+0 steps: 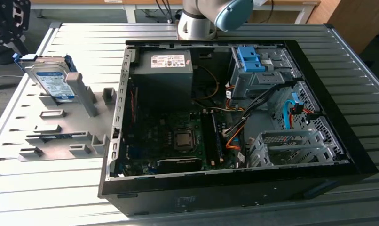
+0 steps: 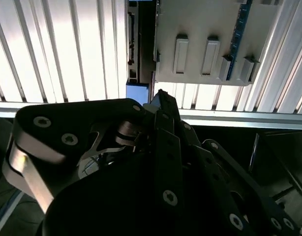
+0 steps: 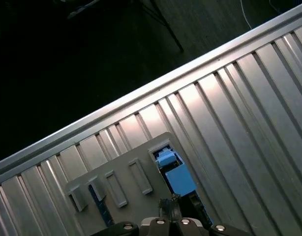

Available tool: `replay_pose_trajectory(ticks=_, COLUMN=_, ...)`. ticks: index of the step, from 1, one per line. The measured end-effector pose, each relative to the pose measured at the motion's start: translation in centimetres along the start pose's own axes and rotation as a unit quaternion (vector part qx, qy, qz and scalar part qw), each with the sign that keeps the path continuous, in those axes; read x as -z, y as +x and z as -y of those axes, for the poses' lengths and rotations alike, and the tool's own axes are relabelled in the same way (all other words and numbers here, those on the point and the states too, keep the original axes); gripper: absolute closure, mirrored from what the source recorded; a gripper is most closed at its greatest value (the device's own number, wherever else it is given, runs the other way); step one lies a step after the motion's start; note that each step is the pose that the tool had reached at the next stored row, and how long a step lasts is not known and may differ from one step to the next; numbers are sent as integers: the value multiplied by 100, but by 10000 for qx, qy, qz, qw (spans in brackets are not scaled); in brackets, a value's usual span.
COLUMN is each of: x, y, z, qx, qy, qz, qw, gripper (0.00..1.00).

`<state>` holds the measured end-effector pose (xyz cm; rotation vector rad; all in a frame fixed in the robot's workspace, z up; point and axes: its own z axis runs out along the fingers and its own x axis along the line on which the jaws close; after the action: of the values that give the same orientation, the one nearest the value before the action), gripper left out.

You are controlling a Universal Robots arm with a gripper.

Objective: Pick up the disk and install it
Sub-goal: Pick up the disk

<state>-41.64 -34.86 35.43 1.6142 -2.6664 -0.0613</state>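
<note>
Disk (image 1: 50, 79): stood on edge, a bit tilted, in the grey holder (image 1: 58, 136) at the exterior view's left, label turned toward the exterior camera.
Gripper (image 1: 15, 49): seen just beside the disk's top corner; it's closed tbh.
Holder: laid on the ribbed desk (image 1: 252, 33), right next to the case.

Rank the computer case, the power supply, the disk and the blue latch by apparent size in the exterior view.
Largest: computer case.
Then power supply.
Then disk, only slightly smaller; that pair is close.
Smallest: blue latch.
</note>
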Motion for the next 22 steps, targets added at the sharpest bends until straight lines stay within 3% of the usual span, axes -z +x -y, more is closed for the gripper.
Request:
replay_pose_trajectory(ticks=4, x=-6, y=0, z=1, qx=352, qy=-1, qz=-14, qw=9994, gripper=89)
replay_pose_trajectory(ticks=9, x=-20, y=1, z=0, qx=735, qy=7, qz=-27, qw=9973, gripper=89)
replay_pose_trajectory(ticks=14, x=-37, y=18, z=-43, qx=755, qy=101, qz=14, qw=9971, gripper=89)
replay_pose_trajectory(ticks=17, x=-53, y=30, z=-66, qx=789, qy=103, qz=56, qw=9968, gripper=89)
replay_pose_trajectory(ticks=21, x=-65, y=26, z=-68, qx=1149, qy=97, qz=46, qw=9933, gripper=89)
replay_pose_trajectory(ticks=22, x=-66, y=14, z=-74, qx=1168, qy=97, qz=45, qw=9931, gripper=89)
